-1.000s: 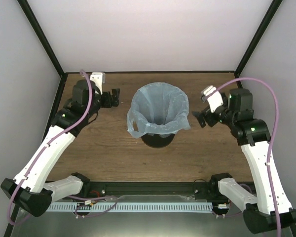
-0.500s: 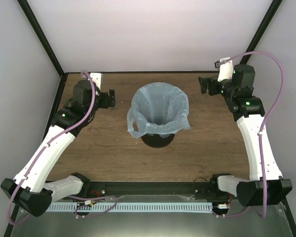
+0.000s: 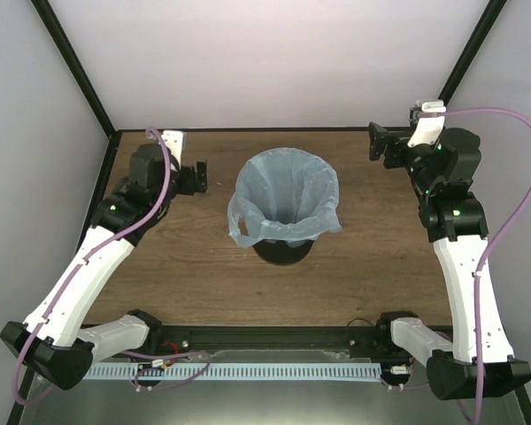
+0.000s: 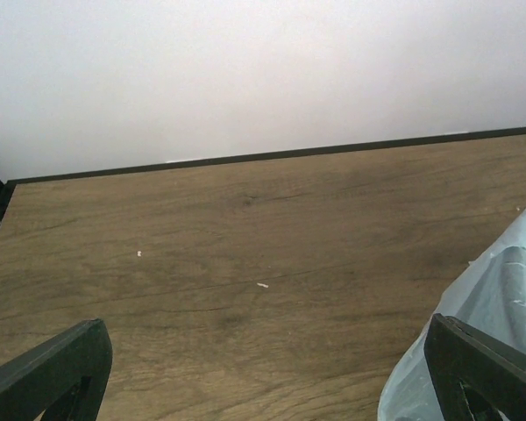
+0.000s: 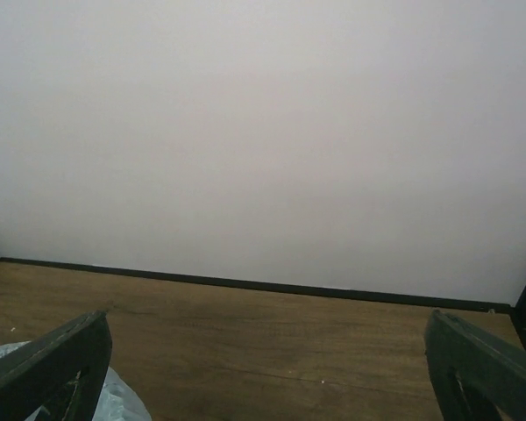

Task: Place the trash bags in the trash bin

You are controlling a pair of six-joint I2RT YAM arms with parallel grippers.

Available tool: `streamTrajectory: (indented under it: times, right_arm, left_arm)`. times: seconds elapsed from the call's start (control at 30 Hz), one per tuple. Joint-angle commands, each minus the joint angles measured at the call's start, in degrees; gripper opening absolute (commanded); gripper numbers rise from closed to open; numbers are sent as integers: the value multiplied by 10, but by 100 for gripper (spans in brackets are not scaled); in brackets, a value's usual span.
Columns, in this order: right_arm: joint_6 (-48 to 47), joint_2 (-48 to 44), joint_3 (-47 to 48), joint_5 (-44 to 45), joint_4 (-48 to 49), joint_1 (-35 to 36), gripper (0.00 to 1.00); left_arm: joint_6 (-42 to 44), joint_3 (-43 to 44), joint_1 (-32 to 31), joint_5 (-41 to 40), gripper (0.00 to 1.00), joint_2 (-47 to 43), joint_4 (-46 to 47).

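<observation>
The light-blue trash bag [image 3: 288, 197] lines the black trash bin [image 3: 284, 252] at the table's middle, its rim folded over the bin's edge, one handle loop hanging at the left. An edge of the bag shows in the left wrist view [image 4: 482, 307] and in the right wrist view [image 5: 114, 403]. My left gripper [image 3: 200, 177] is open and empty, left of the bin and apart from the bag. My right gripper [image 3: 378, 143] is open and empty, raised at the back right, well clear of the bin.
The wooden table [image 3: 177, 266] is enclosed by white walls with black frame posts at the back corners [image 3: 88, 88]. A black rail with cables runs along the near edge [image 3: 274, 341]. Small white specks lie on the wood [image 4: 262, 285].
My right gripper has lifted and swung from beside the bin's right rim to the back right corner. The left gripper has barely moved. The bag stays on the bin.
</observation>
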Motion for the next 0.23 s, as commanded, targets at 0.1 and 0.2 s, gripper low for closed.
streamTrajectory:
  times: [0.1,0.2]
  right_arm:
    - [14,8,-19,27,5,-5,100]
    - [14,17,-24,27,2,-4,100]
  left_arm:
    - [12,-2,2,2,100,3,15]
    - [11,-1,1,2,100,6,15]
